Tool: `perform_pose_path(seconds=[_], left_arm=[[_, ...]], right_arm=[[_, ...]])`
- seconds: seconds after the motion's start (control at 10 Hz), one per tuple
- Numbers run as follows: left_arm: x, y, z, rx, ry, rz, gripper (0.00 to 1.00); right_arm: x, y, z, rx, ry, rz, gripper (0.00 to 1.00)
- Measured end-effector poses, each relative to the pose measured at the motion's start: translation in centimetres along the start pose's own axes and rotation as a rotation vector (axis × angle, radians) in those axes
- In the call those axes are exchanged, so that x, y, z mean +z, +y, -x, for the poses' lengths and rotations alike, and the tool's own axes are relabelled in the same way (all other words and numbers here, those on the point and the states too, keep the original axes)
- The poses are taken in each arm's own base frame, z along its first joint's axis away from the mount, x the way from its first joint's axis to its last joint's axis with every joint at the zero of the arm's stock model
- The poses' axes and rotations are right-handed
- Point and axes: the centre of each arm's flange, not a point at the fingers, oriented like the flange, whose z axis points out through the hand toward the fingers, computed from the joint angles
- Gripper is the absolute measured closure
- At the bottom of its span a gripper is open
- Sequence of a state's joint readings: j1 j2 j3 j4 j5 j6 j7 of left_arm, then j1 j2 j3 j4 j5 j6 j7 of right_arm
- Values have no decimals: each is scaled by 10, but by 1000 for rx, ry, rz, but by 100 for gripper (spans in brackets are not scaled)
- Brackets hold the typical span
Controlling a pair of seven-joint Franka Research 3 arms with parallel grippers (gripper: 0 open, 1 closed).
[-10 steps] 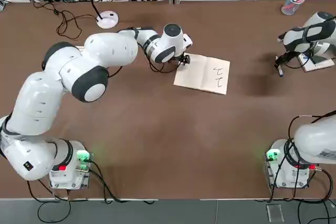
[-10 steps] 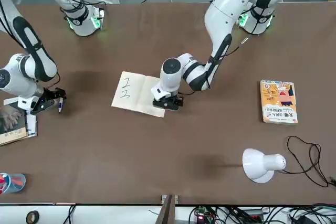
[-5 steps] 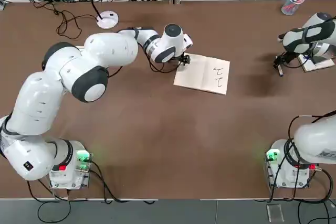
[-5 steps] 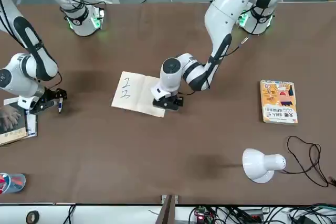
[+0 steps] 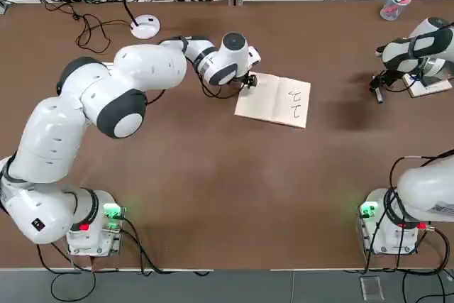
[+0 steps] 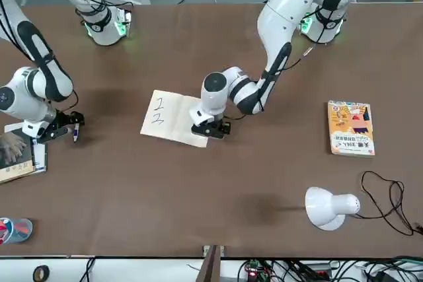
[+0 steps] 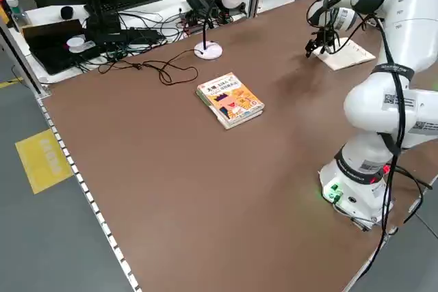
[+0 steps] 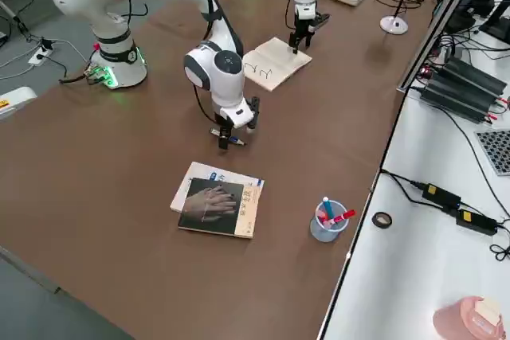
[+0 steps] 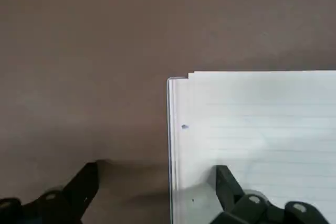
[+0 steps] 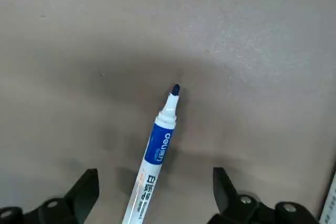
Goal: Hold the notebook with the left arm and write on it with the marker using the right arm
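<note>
Marker, slim white-and-blue plastic [image 10: 152, 163], between black metal right gripper's [image 10: 156, 172] wide-open jaws, ungripped; black metal left gripper [image 9: 158, 167] wide, empty, at cream paper notebook's [image 9: 262, 140] edge; barely any change, writing waits on grasp

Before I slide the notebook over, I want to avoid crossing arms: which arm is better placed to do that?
Left, I'd say. Its tool is open over the edge of the notebook, while the right tool hangs well off to the right, open around the marker.

We see the notebook [image 5: 273, 101] lying open on the worktop, its cream pages carrying two dark strokes like 2s; the marker [image 10: 152, 163], white with a blue band, lies uncapped, dark tip bare.
</note>
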State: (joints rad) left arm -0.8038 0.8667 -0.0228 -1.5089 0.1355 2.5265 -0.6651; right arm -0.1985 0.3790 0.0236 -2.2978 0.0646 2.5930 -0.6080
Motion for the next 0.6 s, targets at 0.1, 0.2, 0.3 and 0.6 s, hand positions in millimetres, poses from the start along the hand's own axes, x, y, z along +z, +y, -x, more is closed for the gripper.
perform_pose_path(seconds=[0.1,0.2,0.3,0.6], left_arm=[[0,0,0,0,0,0,1],[0,0,0,0,0,0,1],[0,0,0,0,0,0,1],[0,0,0,0,0,0,1]], right_arm=[[0,0,0,1,0,0,5],[0,0,0,2,-1,0,5],[0,0,0,2,-1,-1,5],[2,0,1,6,-2,-1,6]])
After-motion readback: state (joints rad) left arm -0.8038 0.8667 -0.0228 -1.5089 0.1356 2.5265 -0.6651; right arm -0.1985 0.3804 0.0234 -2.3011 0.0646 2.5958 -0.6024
